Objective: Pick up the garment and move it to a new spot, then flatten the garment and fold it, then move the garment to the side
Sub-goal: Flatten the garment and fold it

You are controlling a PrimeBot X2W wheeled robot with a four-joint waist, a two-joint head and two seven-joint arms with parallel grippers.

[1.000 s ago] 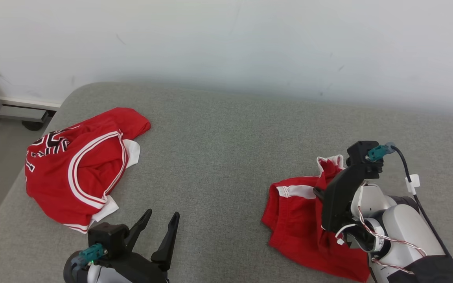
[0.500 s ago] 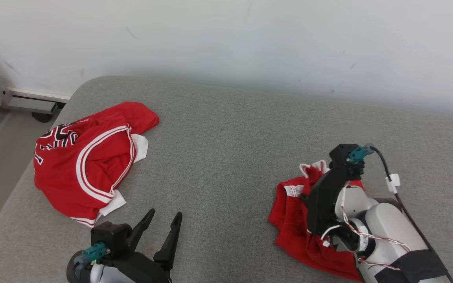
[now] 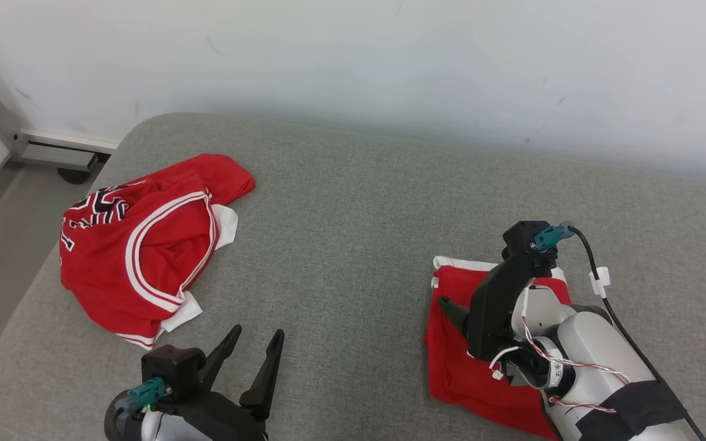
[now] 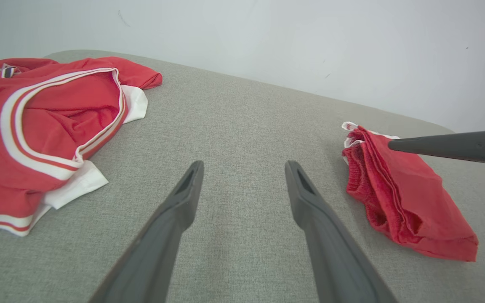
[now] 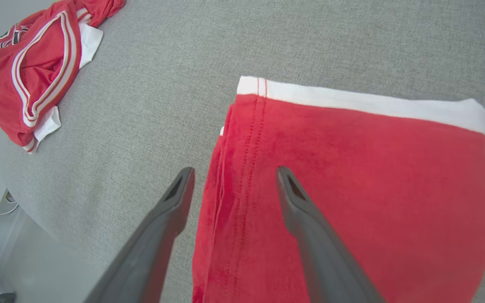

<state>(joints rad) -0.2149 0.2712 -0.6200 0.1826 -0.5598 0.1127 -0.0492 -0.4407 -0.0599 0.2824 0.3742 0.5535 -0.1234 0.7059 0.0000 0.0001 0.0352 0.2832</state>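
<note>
We see the right gripper (image 5: 234, 170) with its two dark fingers spread apart, holding nothing. It hangs over the folded red garment (image 5: 352, 189), our landmark here. One finger is above the red cloth. The other is above the grey cushion (image 3: 341, 245), just beside the garment's stitched left edge. We cannot tell whether a fingertip touches the cloth.

The folded garment lies flat on the cushion as a neat block, under and directly ahead of the right gripper. Its long axis runs away from the robot toward the pale wall (image 3: 353, 61), with a white band across the far end. The fingers point along that axis, toward the wall. We judge the right arm by far the nearer of the two. If the block is not already where it should rest, a fresh grip along that left edge looks the natural way to move it aside.

Well to the left of the folded garment, the left gripper (image 4: 244, 164) sits low over the cushion, fingers wide apart and empty. Farther left again, a red jersey (image 3: 144, 263) with white-and-red trim lies crumpled; the left arm is nearer to it.

Writing: black-and-white lettering shows on the side of the jersey farthest from the folded garment, but it is bunched up and we cannot read it. We can read no brand or label on the folded garment.
</note>
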